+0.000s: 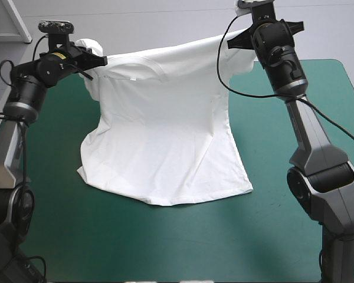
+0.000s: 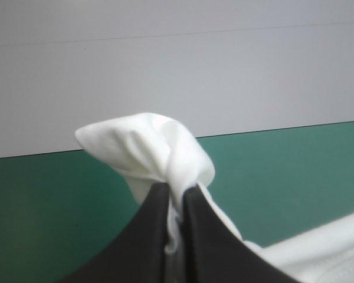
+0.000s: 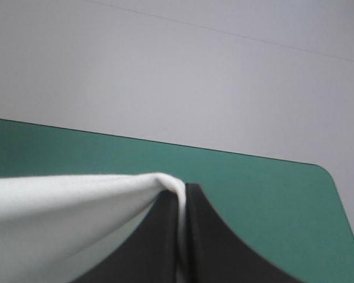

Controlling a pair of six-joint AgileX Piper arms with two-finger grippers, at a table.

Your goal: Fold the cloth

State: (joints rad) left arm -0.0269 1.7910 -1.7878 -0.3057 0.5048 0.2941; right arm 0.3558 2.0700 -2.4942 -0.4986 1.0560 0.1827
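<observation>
Above the table [image 1: 165,247], we hold the T-shirt [image 1: 165,135] raised, left gripper [image 2: 176,186] and right gripper [image 3: 182,187] each clamped tight on an upper corner.

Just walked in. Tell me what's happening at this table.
Two robot arms are holding a white T-shirt up by its shoulders. The left gripper is shut on one shoulder, the right gripper on the other. The shirt hangs stretched between them, its hem resting on the teal-green table.
</observation>
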